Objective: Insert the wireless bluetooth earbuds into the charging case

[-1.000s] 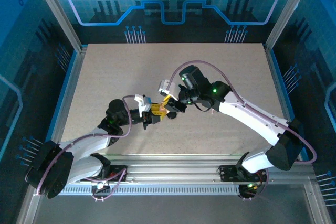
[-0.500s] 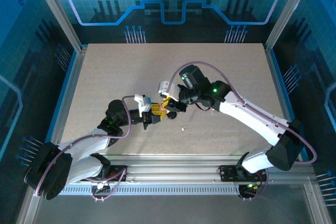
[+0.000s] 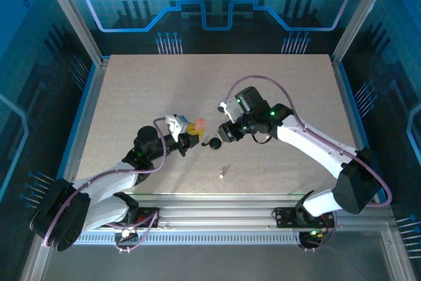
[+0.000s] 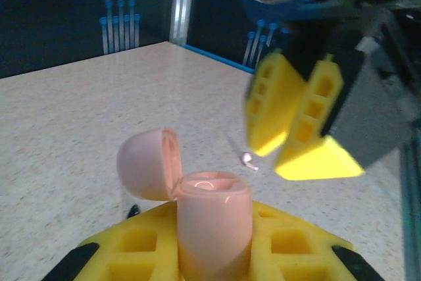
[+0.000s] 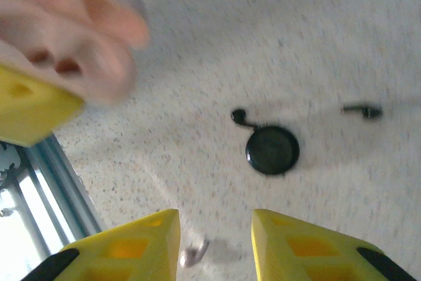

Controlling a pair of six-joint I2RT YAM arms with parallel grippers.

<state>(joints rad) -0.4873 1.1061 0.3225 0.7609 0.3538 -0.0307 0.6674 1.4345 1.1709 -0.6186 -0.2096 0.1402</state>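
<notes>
One charging case (image 4: pixel 214 225), pale pink and smooth, stands upright with its domed lid swung open to the left on its hinge. The open top shows glossy pink; whether anything sits inside cannot be told. The left jaws are clamped on the lower body of the case and hold it near the middle of the surface (image 3: pixel 145 90). One earbud (image 3: pixel 222 176), small, whitish and stemmed, lies loose on the surface, nearer the arm bases than the case and apart from it. The right jaws stand partly spread with nothing gripped; in the right wrist view the earbud lies on the surface below the gap between them, untouched. A black round disc (image 5: pixel 272 151) lies on the surface between the two arms.
</notes>
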